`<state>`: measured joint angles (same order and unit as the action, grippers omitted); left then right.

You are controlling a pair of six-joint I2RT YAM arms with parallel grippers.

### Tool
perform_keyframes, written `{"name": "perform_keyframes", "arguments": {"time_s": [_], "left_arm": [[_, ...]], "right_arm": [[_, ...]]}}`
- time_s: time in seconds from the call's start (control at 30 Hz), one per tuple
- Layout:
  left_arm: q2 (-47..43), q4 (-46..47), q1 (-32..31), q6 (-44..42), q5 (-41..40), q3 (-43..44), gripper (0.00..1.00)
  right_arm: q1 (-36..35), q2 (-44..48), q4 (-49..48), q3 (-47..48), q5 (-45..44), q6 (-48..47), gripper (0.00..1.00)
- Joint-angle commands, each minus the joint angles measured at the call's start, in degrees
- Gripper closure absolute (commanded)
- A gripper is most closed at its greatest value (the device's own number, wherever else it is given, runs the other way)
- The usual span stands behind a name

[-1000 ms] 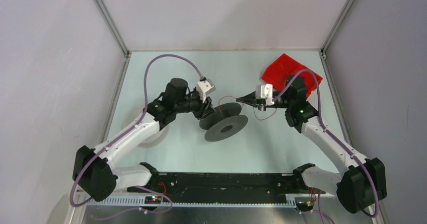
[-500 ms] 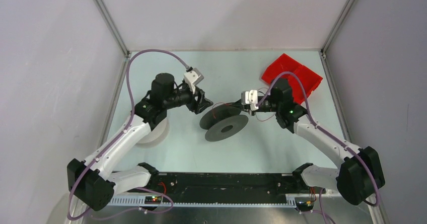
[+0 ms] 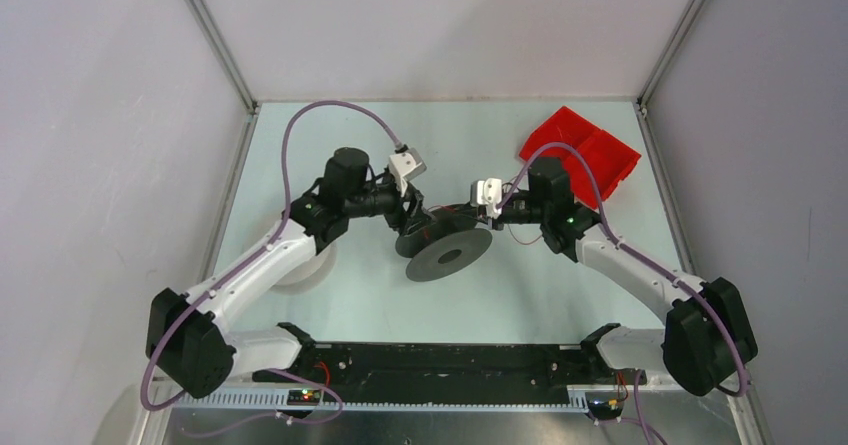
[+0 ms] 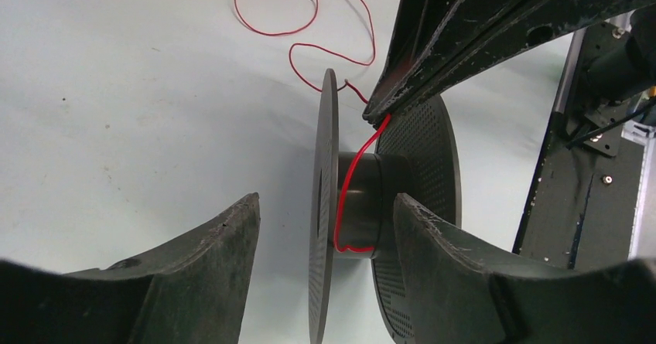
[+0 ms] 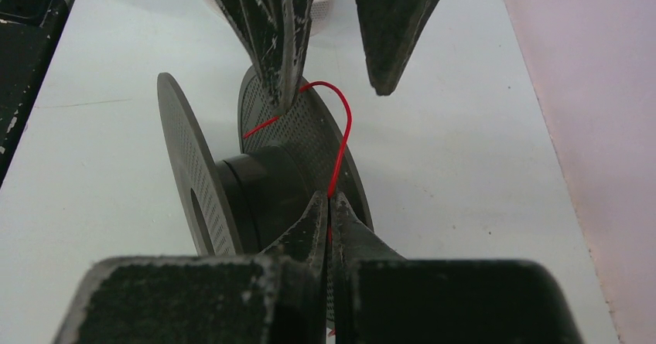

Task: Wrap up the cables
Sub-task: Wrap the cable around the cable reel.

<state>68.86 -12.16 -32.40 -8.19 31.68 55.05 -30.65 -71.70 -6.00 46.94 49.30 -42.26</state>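
From above, the dark spool [image 3: 446,247] sits about mid-surface [image 3: 330,145]. The left gripper [image 3: 415,222] and right gripper [image 3: 462,211] meet over its far rim, one from each side. Bare room lies beyond them toward the far edge, and again between the spool and the near edge. A red bin [image 3: 582,148] fills the far right corner behind the right arm. A white spool [image 3: 300,270] lies near the left edge, partly under the left arm.

The left wrist view adds the cable [image 4: 348,189], a thin red thread too fine to follow from above. It runs from the right gripper's tips down around the hub, between the flanges. More of it trails in loose loops over the bare surface beyond. The left gripper's fingers [image 4: 193,282] stand wide apart with one flange between them, holding nothing.

The right wrist view shows the right gripper pressed closed on the cable, just beside the hub. The cable arcs up from there past one left fingertip. The right edge is open up to the pink wall [image 5: 603,127].
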Motion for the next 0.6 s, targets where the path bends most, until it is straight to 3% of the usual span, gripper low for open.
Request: {"name": "perform_keyframes", "arguments": {"time_s": [0.0, 0.33, 0.57], "left_arm": [[1.37, 1.82, -1.36, -2.42, -1.47, -0.77, 0.33], [1.97, 1.65, -3.84, -4.52, -8.88, -3.47, 0.39], [3.11, 0.89, -3.98, -5.22, -10.87, -2.91, 0.54]], "right_arm": [[-0.21, -0.74, -0.84, 0.08, -0.27, -0.3, 1.0], [0.06, -1.12, -0.16, -0.44, 1.04, -1.03, 1.0], [0.37, -1.92, 1.24, -0.55, 0.99, -1.94, 1.0]]}}
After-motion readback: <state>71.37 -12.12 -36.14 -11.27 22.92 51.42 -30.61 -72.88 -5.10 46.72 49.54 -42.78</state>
